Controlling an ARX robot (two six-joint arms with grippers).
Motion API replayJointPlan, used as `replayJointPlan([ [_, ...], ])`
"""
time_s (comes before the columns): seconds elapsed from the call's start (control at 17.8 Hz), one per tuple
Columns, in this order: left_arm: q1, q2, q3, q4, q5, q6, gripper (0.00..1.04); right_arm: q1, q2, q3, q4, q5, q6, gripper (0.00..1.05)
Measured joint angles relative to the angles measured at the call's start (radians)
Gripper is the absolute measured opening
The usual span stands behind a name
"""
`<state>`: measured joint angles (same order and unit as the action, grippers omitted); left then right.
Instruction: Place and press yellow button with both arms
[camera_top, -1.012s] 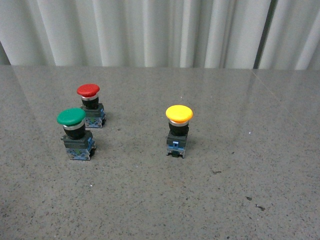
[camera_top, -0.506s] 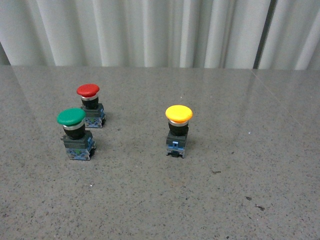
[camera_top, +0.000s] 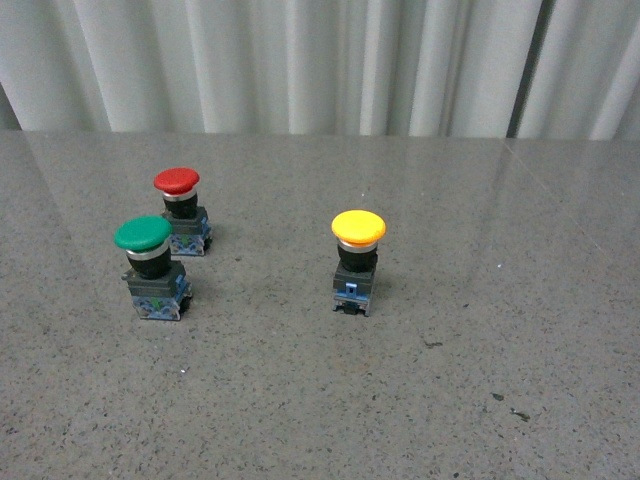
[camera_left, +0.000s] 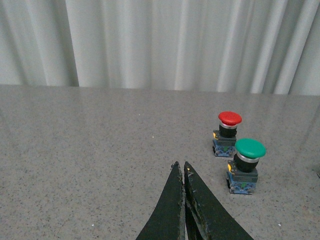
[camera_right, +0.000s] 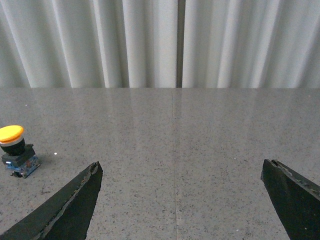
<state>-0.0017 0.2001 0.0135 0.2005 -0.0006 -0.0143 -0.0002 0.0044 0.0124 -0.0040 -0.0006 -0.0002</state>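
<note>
While resting upright on speckled grey stone tabletop (camera_top: 450, 380), well right of green-capped push button (camera_top: 150, 265) and red-capped push button (camera_top: 180, 210): small yellow mushroom-capped push button (camera_top: 356, 262), untouched. Black left gripper (camera_left: 180, 165) clenched, tips touching, empty. Black right gripper (camera_right: 181, 164) spread wide, empty.

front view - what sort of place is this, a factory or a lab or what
Probably a lab test bench: a speckled grey tabletop, a plain white curtain behind it, and the yellow button, green button and red button standing loose, mounted in no panel.
</note>
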Motion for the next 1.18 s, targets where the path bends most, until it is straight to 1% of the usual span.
replayJointPlan([
  [0.39,0.000,-0.041,0.000,-0.049,0.000,0.000,0.02,0.000,0.000,0.000,0.000,0.000,0.000,0.98],
  [0.45,0.000,-0.116,0.000,-0.166,0.000,0.000,0.02,0.000,0.000,0.000,0.000,0.000,0.000,0.98],
  [0.51,0.000,-0.189,0.000,-0.207,-0.001,0.000,0.02,0.000,0.000,0.000,0.000,0.000,0.000,0.98],
  [0.56,0.000,-0.192,0.005,-0.189,-0.003,0.000,0.02,0.000,0.000,0.000,0.000,0.000,0.000,0.98],
  [0.62,0.000,-0.192,0.000,-0.214,0.000,0.000,0.02,0.000,0.000,0.000,0.001,0.000,0.000,0.98],
  [0.9,0.000,-0.192,0.000,-0.204,0.000,0.000,0.03,0.000,0.000,0.000,0.000,0.000,0.000,0.98],
  [0.96,0.000,-0.192,0.000,-0.204,0.000,0.000,0.15,0.000,0.000,0.000,0.000,0.000,0.000,0.98],
  [1.12,0.000,-0.192,0.000,-0.204,0.000,0.000,0.47,0.000,0.000,0.000,0.000,0.000,0.000,0.98],
  [1.18,0.000,-0.192,0.000,-0.204,0.000,0.000,0.60,0.000,0.000,0.000,0.000,0.000,0.000,0.98],
])
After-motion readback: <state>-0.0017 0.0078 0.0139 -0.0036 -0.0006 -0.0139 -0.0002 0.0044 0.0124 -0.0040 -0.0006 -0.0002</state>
